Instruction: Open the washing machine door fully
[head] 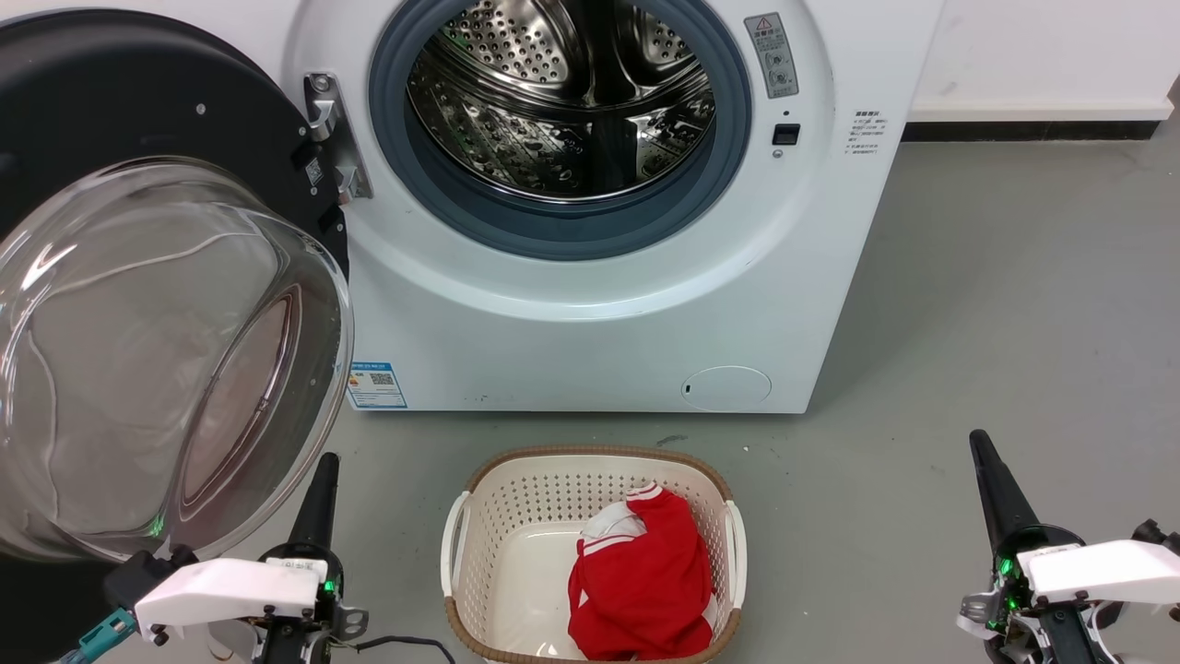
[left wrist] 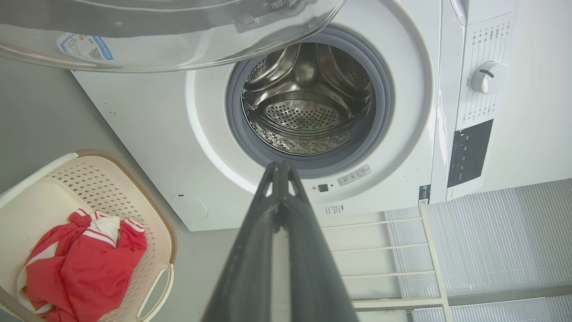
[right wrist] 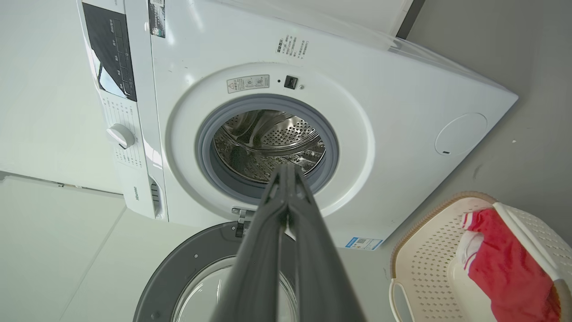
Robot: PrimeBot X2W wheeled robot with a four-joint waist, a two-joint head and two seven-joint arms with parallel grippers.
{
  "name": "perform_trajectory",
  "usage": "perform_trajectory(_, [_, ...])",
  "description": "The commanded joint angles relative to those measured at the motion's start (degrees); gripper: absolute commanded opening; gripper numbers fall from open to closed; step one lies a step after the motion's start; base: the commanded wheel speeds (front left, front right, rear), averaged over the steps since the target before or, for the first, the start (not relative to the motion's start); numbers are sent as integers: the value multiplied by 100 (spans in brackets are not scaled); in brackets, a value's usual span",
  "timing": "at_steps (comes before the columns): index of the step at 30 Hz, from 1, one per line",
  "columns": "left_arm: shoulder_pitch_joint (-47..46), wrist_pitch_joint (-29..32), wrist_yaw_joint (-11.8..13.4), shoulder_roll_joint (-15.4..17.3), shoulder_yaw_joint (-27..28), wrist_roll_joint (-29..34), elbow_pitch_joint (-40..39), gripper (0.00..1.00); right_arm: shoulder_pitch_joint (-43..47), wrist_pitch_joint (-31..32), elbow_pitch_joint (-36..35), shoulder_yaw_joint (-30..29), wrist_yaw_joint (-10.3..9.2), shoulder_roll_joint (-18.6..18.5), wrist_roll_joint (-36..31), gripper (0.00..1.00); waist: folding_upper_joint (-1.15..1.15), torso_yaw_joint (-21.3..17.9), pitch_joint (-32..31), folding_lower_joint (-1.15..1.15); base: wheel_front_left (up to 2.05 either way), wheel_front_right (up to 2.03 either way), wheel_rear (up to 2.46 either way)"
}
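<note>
The washing machine door [head: 138, 304], black-rimmed with a bulging clear glass bowl, is swung wide to the left on its metal hinge [head: 332, 138], leaving the grey-gasketed steel drum [head: 562, 101] exposed. My left gripper [head: 324, 466] sits low, just right of the glass bowl's lower edge, apart from it, fingers together and holding nothing. At the lower right my right gripper [head: 979, 443] is shut as well, far from the machine. The left wrist view has the bowl's glass [left wrist: 170, 31] above the shut left gripper [left wrist: 279, 166]. In the right wrist view the door [right wrist: 196, 268] lies below the shut right gripper [right wrist: 286, 169].
A cream laundry basket [head: 461, 544] holding a red and white garment [head: 641, 581] stands on the grey floor in front of the white machine [head: 590, 350], between my arms. A white wall runs behind the machine at the right.
</note>
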Motion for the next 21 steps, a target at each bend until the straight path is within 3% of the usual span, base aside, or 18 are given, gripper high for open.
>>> perform_trajectory(1, [-132, 29, -28, -1, 26, -107, -9, 0, -118, 17, 5, -16, 1, -22, 112, 0, 0, 1, 1, 0, 0, 0, 0])
perform_trajectory(21, [-198, 270, -118, -7, 113, -1058, 86, 0, -235, 231, 143, -107, 0, 4, 1010, 0, 0, 12, 13, 0, 0, 0, 0])
